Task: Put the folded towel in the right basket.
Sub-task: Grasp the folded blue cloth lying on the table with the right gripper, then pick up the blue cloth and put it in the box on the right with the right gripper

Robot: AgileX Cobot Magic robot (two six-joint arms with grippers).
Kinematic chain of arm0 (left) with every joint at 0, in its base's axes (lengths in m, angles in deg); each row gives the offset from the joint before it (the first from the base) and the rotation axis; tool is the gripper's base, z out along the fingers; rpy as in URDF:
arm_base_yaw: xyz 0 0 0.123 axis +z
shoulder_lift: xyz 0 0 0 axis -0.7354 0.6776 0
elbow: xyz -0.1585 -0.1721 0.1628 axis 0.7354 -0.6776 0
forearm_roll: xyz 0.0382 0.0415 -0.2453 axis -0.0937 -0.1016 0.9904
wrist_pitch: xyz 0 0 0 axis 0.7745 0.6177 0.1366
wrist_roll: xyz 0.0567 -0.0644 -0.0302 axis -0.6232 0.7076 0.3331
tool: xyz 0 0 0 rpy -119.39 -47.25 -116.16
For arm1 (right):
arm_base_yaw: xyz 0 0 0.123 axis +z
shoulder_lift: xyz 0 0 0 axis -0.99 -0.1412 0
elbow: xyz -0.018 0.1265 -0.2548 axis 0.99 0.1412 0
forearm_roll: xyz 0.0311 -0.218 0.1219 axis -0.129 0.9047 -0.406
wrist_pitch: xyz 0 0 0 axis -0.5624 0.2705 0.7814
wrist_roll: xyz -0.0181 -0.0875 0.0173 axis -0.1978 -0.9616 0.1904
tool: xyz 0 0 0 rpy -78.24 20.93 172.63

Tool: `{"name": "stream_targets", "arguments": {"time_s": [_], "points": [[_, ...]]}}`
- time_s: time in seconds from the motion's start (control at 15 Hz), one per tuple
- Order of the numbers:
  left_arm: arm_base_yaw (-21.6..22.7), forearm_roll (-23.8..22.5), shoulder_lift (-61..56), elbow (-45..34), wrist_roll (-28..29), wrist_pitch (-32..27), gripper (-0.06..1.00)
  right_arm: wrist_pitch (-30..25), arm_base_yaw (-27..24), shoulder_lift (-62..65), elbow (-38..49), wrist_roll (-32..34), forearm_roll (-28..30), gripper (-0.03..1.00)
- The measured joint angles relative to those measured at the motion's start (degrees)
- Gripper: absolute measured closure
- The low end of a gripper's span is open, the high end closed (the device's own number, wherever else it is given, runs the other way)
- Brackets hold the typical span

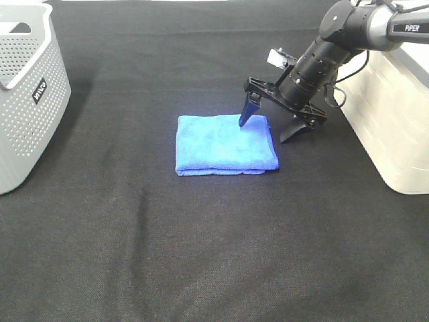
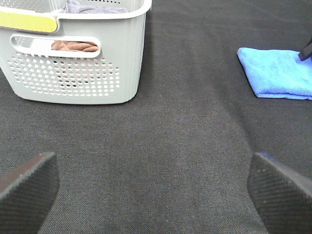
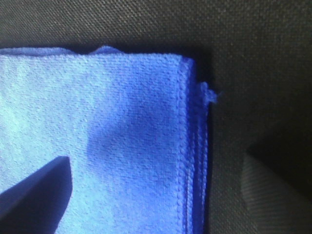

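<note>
The folded blue towel [image 1: 224, 144] lies flat on the black table in the middle of the exterior view. My right gripper [image 1: 269, 126] is open and low over the towel's far right corner. One finger rests on the towel [image 1: 247, 114] and the other stands on the table just past its right edge. The right wrist view shows the towel's layered edge [image 3: 107, 141] between the open fingers [image 3: 34, 195]. The right basket [image 1: 395, 127] is cream white, at the right edge. My left gripper [image 2: 156, 195] is open and empty, far from the towel [image 2: 278, 73].
A grey perforated basket [image 1: 27, 94] stands at the far left. It also shows in the left wrist view [image 2: 78, 63], with brown and grey cloths inside. The table is covered with black cloth [image 1: 201, 255].
</note>
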State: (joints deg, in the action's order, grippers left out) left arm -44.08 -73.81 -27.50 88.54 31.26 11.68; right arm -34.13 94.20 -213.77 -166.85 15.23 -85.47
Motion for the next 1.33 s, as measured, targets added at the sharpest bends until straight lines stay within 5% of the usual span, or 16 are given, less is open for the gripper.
{"name": "stream_targets", "arguments": {"time_s": [0.27, 0.67, 0.73, 0.93, 1.07, 1.2, 1.33], "points": [[0.0, 0.0, 0.0, 0.0, 0.0, 0.0, -0.03, -0.6, 0.2, -0.8, -0.6, 0.7, -0.6, 0.06], [0.0, 0.0, 0.0, 0.0, 0.0, 0.0, -0.03, 0.9, 9.7, -2.8, -1.3, 0.3, -5.5, 0.16], [0.0, 0.0, 0.0, 0.0, 0.0, 0.0, -0.03, 0.9, 10.4, -3.0, -1.3, 0.3, -6.5, 0.23], [0.0, 0.0, 0.0, 0.0, 0.0, 0.0, -0.03, 0.6, 10.2, -3.4, -1.1, 0.2, -6.2, 0.72], [0.0, 0.0, 0.0, 0.0, 0.0, 0.0, -0.03, -1.3, 10.2, -2.9, -2.2, -1.8, -4.5, 0.75], [0.0, 0.0, 0.0, 0.0, 0.0, 0.0, -0.03, -9.9, 10.5, -0.4, -9.6, -3.2, -0.6, 0.75], [0.0, 0.1, 0.0, 0.0, 0.0, 0.0, -0.03, -12.0, 10.5, 2.5, -20.2, -3.0, 3.1, 0.75]]}}
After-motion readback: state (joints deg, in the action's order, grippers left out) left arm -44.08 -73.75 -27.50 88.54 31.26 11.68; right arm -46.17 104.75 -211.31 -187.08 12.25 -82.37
